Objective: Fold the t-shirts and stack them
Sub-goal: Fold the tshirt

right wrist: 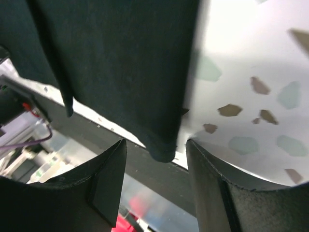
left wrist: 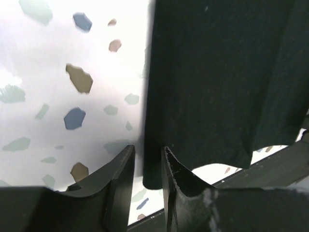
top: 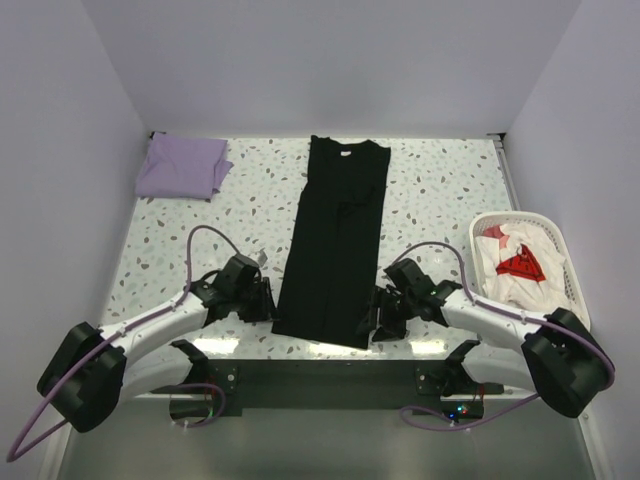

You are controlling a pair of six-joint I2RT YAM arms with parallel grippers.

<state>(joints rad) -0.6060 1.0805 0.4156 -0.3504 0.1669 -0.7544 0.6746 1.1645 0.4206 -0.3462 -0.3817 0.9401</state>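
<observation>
The black t-shirt (top: 335, 240) is laid along the middle of the table (top: 440, 190) as a long narrow strip, its collar at the far end and its hem at the near edge, where it is seen stopping just short of it. The lavender t-shirt (top: 182, 166) is found folded in the far left corner, well apart from the black one. A white basket (top: 573, 275) is set at the right side, with white and red garments (top: 515, 262) piled inside. The left gripper (top: 265, 300) is placed at the near left corner of the hem; in the left wrist view its jaws (left wrist: 147, 148) are held a little apart, with the cloth corner in the narrow gap and a strip of bare table seen beside it. The right gripper (top: 372, 322) is positioned at the near right corner, and its jaws (right wrist: 156, 141) are spread wide on either side of the corner, with no contact seen.
</observation>
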